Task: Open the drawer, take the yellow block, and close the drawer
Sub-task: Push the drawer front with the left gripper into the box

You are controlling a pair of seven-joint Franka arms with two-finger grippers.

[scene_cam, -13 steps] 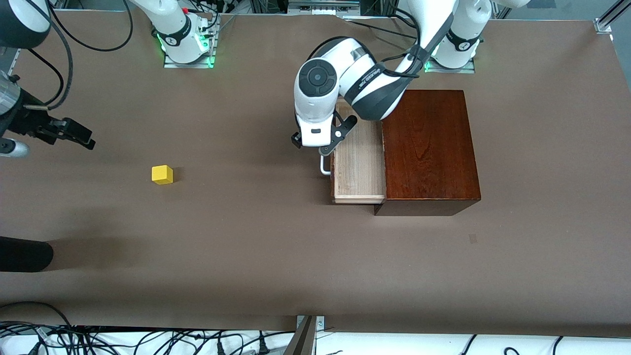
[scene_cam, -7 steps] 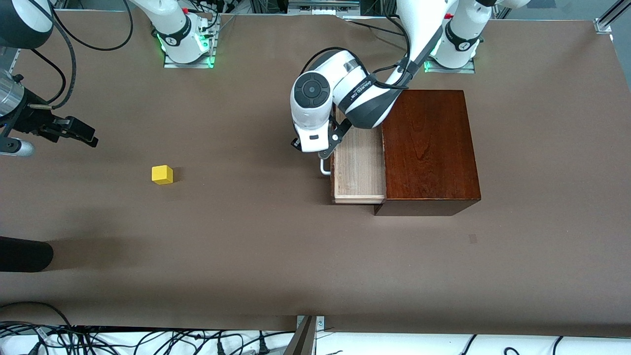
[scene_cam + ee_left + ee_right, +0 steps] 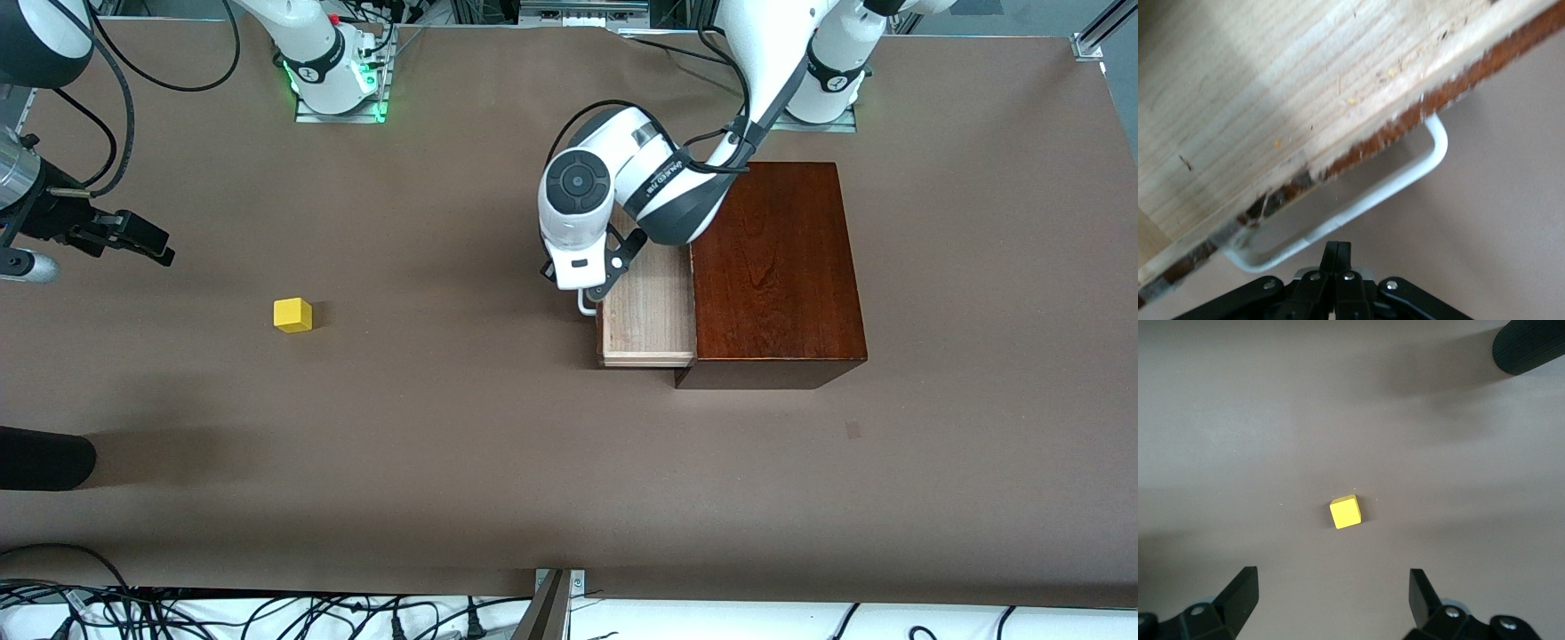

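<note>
The drawer [image 3: 647, 307] stands pulled partway out of the mahogany box [image 3: 773, 267], and the part of its pale wood tray [image 3: 1291, 93] that shows is bare. My left gripper [image 3: 593, 291] hovers just outside the white handle [image 3: 584, 308]. In the left wrist view it [image 3: 1337, 249] is shut, fingertips pressed together with nothing between them, right against the handle bar [image 3: 1405, 179]. The yellow block [image 3: 292, 315] lies on the open table toward the right arm's end. My right gripper [image 3: 145, 242] hangs open above the table near it, the block [image 3: 1345, 511] showing past its spread fingers [image 3: 1241, 590].
A black rounded object [image 3: 44, 458] lies at the table's edge on the right arm's end, nearer the front camera than the block, and shows too [image 3: 1530, 345] in the right wrist view. Cables [image 3: 267, 613] run along the front edge. Brown tabletop lies between block and drawer.
My left gripper has closed its fingers and come down to the handle. The drawer, block and right gripper stay put.
</note>
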